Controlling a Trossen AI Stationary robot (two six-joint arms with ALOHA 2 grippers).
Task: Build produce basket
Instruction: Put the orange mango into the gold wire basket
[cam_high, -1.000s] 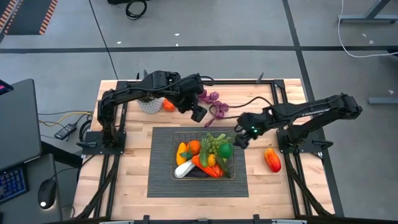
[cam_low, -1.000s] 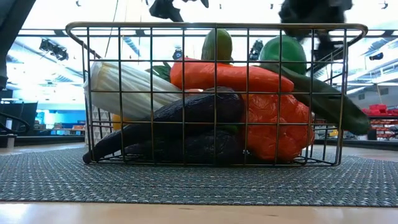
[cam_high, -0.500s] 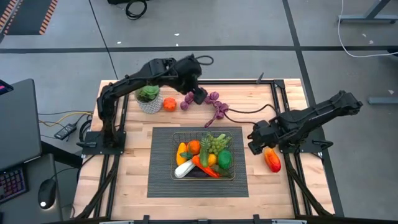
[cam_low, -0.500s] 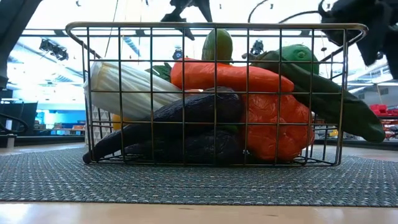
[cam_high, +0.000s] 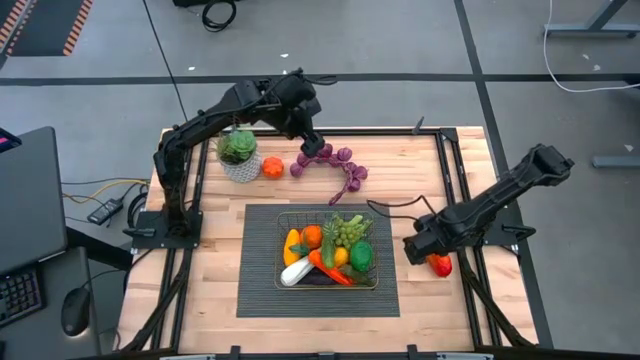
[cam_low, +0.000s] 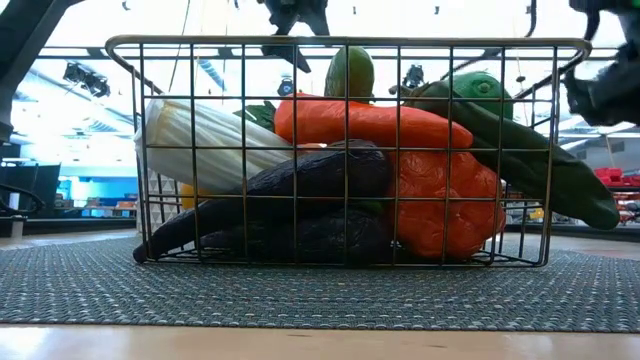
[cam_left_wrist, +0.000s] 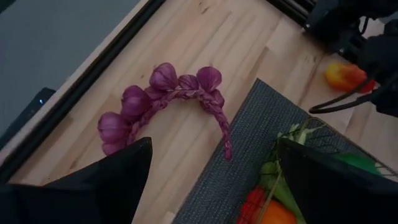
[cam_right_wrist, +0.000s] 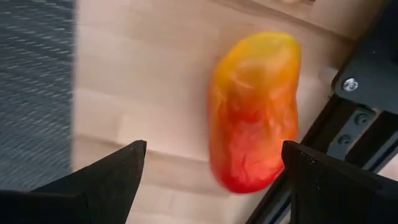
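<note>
**Basket nearly full; both arms over the last loose pieces**

Nearest the front of the worktop (cam_high: 210, 290), the basket (cam_high: 329, 285) sits in the middle of a dark ribbed mat (cam_high: 260, 290), which seems to mark the packing spot midway between the two arms. It is already heaped: the low view shows a white-green leek (cam_low: 205, 142) lying across the left, an eggplant (cam_low: 290, 180) low down, a carrot (cam_low: 375, 122) laid across the top, and a cucumber (cam_low: 530, 160) poking out over the right rim. The long pieces probably lie crosswise or slanted because the basket is shallow.

Just right of the mat, the right end effector (cam_high: 428, 249) hangs over a red-and-yellow mango-like fruit (cam_high: 439, 264) that lies on bare wood beside the arm's frame. Its wrist view shows the fruit (cam_right_wrist: 254, 111) lying between the two fingers (cam_right_wrist: 106, 180), which are spread wide and hold nothing; this looks like a line-up for a pick.

Farther back, a braid of purple bulbs (cam_high: 335, 165) lies on the wood behind the mat. The left end effector (cam_high: 312, 142) hovers above its left end, fingers (cam_left_wrist: 112, 180) wide apart and empty. At the far left stand a potted succulent (cam_high: 238, 155) and a small orange fruit (cam_high: 271, 166), both still outside the basket.
</note>
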